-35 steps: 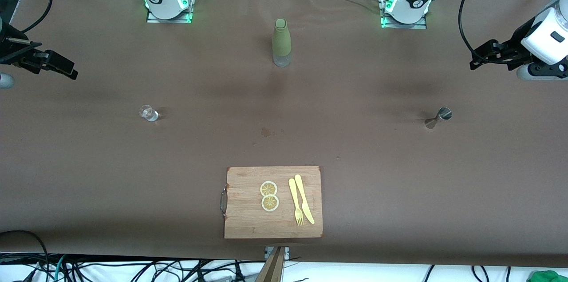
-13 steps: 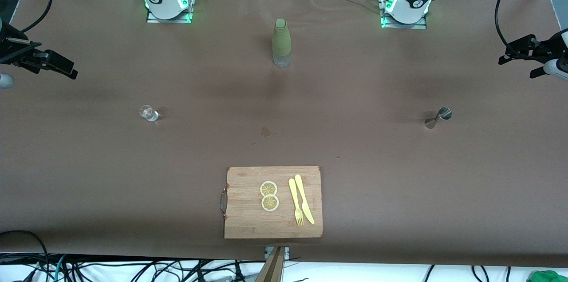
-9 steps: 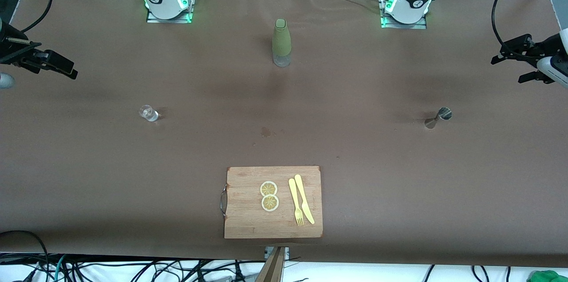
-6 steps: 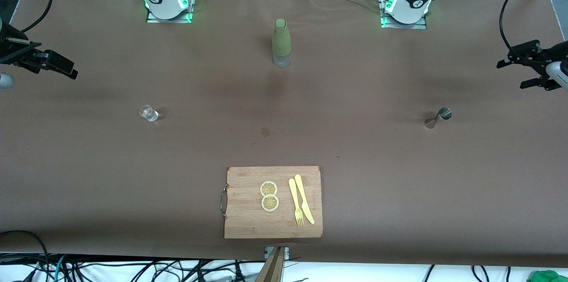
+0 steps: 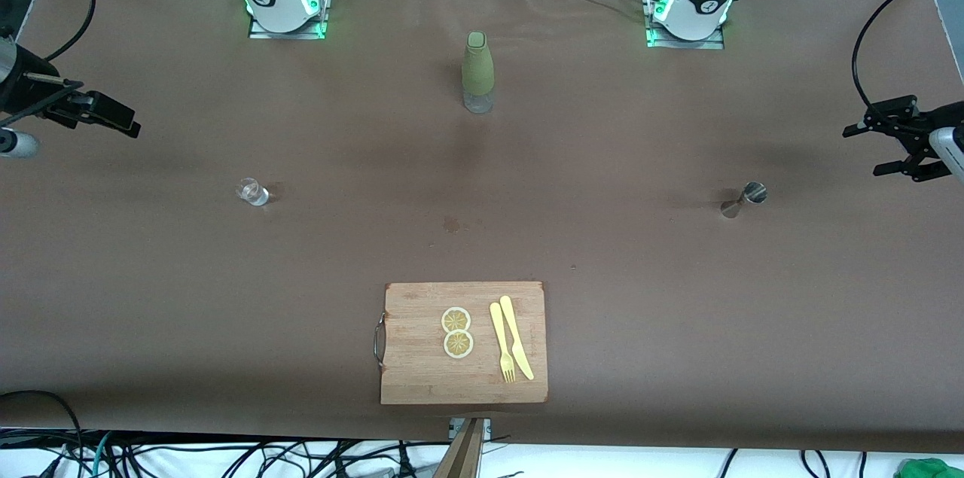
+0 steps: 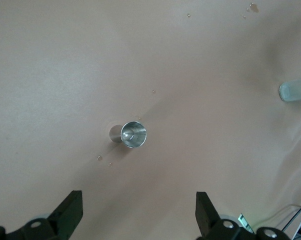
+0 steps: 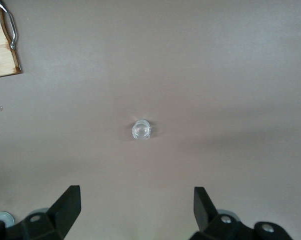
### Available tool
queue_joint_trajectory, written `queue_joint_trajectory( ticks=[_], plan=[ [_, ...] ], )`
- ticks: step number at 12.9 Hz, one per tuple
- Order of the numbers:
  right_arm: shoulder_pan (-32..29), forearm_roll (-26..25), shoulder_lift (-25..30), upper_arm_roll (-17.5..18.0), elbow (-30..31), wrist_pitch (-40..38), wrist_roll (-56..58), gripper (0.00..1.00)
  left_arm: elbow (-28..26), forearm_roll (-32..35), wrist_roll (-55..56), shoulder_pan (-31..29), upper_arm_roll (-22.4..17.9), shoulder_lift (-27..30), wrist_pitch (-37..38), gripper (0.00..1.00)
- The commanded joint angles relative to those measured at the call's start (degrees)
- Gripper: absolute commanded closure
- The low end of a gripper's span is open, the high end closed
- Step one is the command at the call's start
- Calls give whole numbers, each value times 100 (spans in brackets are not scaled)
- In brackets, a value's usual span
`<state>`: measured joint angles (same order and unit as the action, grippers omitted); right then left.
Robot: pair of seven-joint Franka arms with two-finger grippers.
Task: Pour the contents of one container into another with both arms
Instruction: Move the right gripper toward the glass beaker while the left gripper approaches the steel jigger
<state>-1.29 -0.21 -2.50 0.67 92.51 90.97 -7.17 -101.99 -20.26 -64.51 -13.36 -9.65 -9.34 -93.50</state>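
While the glass cup [image 5: 252, 192] and the jigger [image 5: 744, 199] stand untouched and well apart on the brown table [image 5: 602, 252], the left gripper [image 5: 892, 145] has shifted over the last few seconds: it pulled out toward the table edge at the left arm's end, then came down lower in the front view, so it now hangs nearer the jigger's row. The right gripper [image 5: 102, 113] has moved only slightly. I judge both arms are just starting their approach, with nothing yet lifted. Both grippers are spread wide and hold nothing. In the left wrist view the jigger [image 6: 130, 134] stands upright, mouth up, ahead of the parted fingers [image 6: 70, 210]; in the right wrist view the cup [image 7: 141, 129] sits likewise ahead of the parted fingers [image 7: 68, 205]. Each gripper is clear of its target.
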Motion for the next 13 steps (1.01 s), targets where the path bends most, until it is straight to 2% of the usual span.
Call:
queue_joint_trajectory(
  ticks=[1, 5, 11, 13],
  plan=[
    [6, 21, 48, 12, 30, -45, 267, 0, 91, -250, -561, -210, -20, -129, 7, 1],
    [6, 3, 31, 12, 39, -45, 1118, 0, 83, -794, -1640, -237, -28, -480, -63, 1],
    [-55, -15, -101, -32, 39, -237, 3077, 0, 65, -1647, -3293, -422, -28, -1253, -72, 1],
    [-117, 38, -188, -41, 39, -361, 3789, 0, 83, -1806, -3987, -422, -151, -1473, -54, 1]
  ],
)
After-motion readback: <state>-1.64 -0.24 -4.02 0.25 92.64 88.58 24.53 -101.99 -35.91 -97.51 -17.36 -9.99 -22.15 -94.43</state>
